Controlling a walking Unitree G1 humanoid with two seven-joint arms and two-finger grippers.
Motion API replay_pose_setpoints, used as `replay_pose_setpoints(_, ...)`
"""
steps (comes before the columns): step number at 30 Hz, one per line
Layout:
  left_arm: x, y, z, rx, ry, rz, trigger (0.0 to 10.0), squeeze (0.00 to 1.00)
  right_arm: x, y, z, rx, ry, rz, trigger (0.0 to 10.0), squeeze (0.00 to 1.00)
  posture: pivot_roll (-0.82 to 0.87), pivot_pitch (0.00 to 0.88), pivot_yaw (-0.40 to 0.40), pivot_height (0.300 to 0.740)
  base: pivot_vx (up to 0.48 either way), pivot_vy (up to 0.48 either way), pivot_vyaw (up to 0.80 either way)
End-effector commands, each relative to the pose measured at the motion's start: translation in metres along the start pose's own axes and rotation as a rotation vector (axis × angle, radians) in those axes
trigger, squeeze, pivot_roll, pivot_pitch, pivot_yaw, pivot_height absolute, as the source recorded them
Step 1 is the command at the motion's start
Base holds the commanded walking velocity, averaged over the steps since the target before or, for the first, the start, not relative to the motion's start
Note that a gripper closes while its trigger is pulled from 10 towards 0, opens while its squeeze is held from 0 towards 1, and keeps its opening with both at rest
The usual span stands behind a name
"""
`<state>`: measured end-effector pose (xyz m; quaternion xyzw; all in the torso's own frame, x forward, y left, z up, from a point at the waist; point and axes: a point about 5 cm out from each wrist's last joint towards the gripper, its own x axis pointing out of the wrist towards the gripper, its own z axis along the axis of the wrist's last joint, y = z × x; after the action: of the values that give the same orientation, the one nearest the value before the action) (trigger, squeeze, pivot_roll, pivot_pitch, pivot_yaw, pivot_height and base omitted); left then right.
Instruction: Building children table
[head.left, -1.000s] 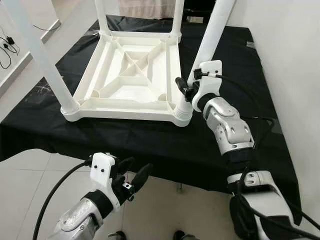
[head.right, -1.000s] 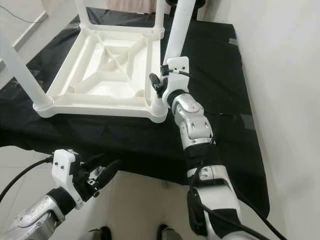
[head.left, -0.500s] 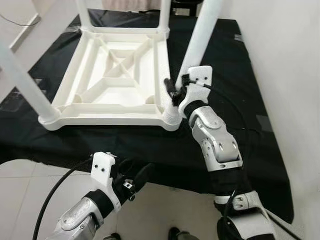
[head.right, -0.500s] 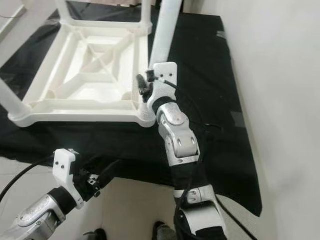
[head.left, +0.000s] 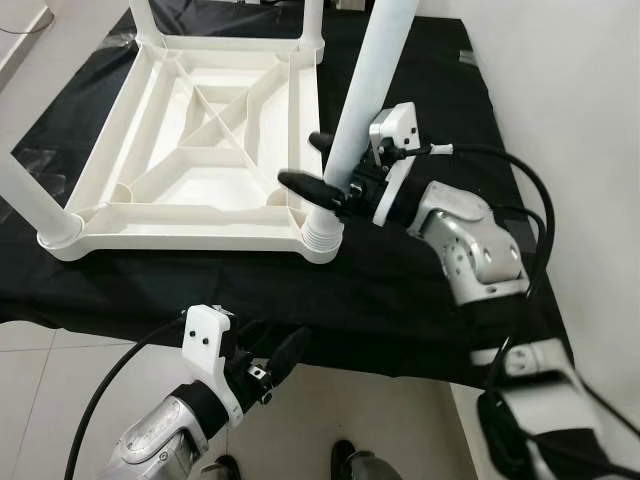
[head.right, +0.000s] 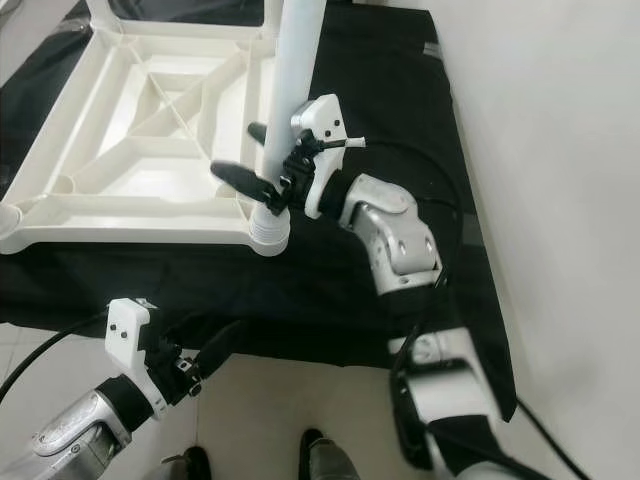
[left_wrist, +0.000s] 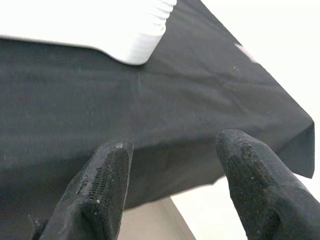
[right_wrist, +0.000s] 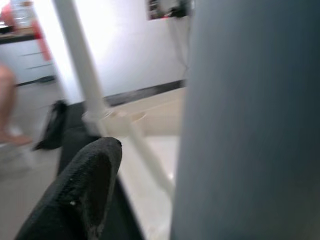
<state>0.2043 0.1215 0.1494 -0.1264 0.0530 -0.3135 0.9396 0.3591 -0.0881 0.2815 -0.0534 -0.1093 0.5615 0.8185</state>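
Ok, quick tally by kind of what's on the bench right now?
Table legs: 4 (near right, near left, far left, far right)
Upturned tabletop: 1
Black cloth: 1
Total: 6

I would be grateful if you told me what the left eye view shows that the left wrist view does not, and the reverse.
The left eye view alone shows the right pincer open around the near-right leg, plus the tabletop's ribbed underside. The left wrist view alone shows the left pincer's fingers close up, spread apart. Both share the black cloth and the ribbed corner socket.
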Motion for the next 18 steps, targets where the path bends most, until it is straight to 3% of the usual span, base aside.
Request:
replay_pose_setpoints(1,-0.003,-0.005,-0.001,-0.011,0.01,-0.016,10.0,0.0,0.008,0.008,-0.005,0.016,0.001,0.103,4.7,0.0,0.03,0.34,-0.082,0.74,0.0,0.0,0.0)
replay_pose_setpoints(2,-0.004,-0.005,-0.001,-0.013,0.011,-0.017,10.0,0.0,0.008,0.007,-0.005,0.032,-0.004,0.117,0.0,0.0,0.04,0.345,-0.08,0.74,0.0,0.0,0.0)
replay_pose_setpoints(8,-0.008,-0.009,-0.001,-0.025,0.015,-0.023,10.0,0.0,0.005,0.003,-0.008,0.07,0.001,0.212,0.0,0.0,0.04,0.358,-0.072,0.74,0.0,0.0,0.0)
replay_pose_setpoints(15,-0.011,-0.011,-0.001,-0.042,0.016,-0.034,10.0,0.0,-0.004,-0.004,-0.012,0.085,0.0,0.17,0.0,0.0,0.03,0.364,-0.07,0.74,0.0,0.0,0.0)
replay_pose_setpoints(16,-0.011,-0.012,-0.001,-0.044,0.016,-0.035,10.0,0.0,-0.009,-0.006,-0.017,0.067,0.037,0.098,0.0,0.0,0.02,0.368,-0.077,0.74,0.0,0.0,0.0)
replay_pose_setpoints(17,-0.011,-0.012,-0.001,-0.046,0.016,-0.035,10.0,0.0,-0.012,-0.009,-0.026,0.071,0.088,-0.064,0.0,0.0,0.01,0.372,-0.091,0.74,0.0,0.0,0.0)
replay_pose_setpoints(18,-0.011,-0.012,-0.001,-0.046,0.016,-0.035,10.0,0.0,-0.012,-0.009,-0.026,0.071,0.088,-0.064,0.0,0.0,0.01,0.372,-0.091,0.74,0.0,0.0,0.0)
